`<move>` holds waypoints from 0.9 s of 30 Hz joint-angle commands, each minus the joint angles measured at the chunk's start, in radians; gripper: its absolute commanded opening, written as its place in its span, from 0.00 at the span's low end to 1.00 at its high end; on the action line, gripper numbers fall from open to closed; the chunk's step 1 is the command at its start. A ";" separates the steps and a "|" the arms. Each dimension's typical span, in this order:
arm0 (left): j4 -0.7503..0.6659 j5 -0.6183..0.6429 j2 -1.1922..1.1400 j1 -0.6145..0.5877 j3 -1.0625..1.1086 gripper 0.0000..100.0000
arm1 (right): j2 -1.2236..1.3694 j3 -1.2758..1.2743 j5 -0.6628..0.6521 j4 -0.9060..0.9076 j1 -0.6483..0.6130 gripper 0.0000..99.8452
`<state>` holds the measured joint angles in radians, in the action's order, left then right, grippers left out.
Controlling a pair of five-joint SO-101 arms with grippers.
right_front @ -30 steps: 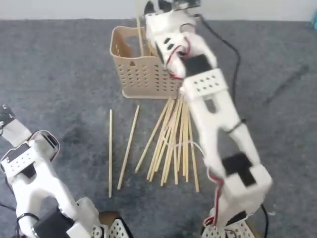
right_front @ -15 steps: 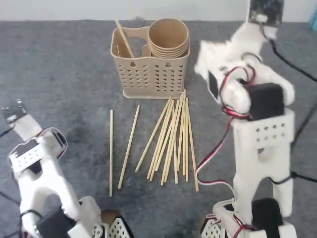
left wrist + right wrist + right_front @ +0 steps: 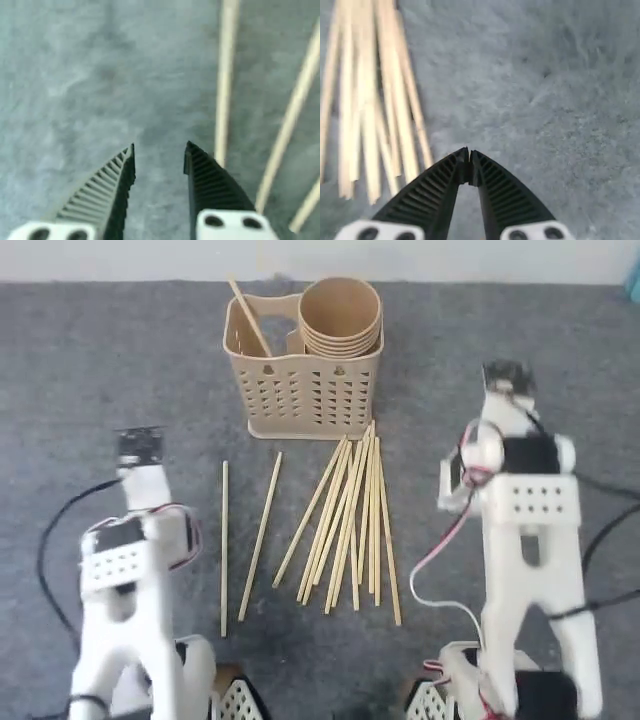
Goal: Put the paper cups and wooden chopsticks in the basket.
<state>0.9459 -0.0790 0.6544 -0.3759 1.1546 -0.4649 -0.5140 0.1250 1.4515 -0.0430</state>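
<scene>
Nearest us, our left gripper (image 3: 159, 150) hangs over the grey carpet (image 3: 120, 360), jaws parted with nothing between them. Our right gripper (image 3: 469, 152) is pinched closed and empty. A single wooden chopstick (image 3: 225, 75) lies just beside the left gripper, its long axis running toward the basket (image 3: 300, 395), so we judge the left arm better placed. The fanned chopstick pile (image 3: 350, 520) lies between the arms. Farthest off, the basket already holds the stacked paper cups (image 3: 340, 310) and a leaning chopstick (image 3: 247, 312).

The left arm's black serrated gripper (image 3: 160, 146) hangs parted above grey carpet (image 3: 75, 65). One pale wooden chopstick (image 3: 225, 75) runs just beside a fingertip, with two more chopsticks (image 3: 292, 115) near the frame's edge.
</scene>
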 commanded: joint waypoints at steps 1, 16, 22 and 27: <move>0.006 0.069 0.140 0.114 -0.001 0.15 | -0.111 -0.252 -0.017 -0.208 0.019 0.01; -0.103 0.091 -0.448 0.187 -0.384 0.15 | -0.147 -0.703 -0.018 -0.688 0.010 0.01; -0.129 0.089 -0.591 0.235 -0.479 0.15 | -0.147 -0.704 -0.018 -0.688 0.012 0.01; -0.149 0.098 -0.657 0.272 -0.501 0.15 | -0.147 -0.704 -0.018 -0.688 0.012 0.01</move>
<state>0.8155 0.0100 0.0176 -0.1304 0.7066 -0.5738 -1.2259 0.1174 0.7810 -0.0368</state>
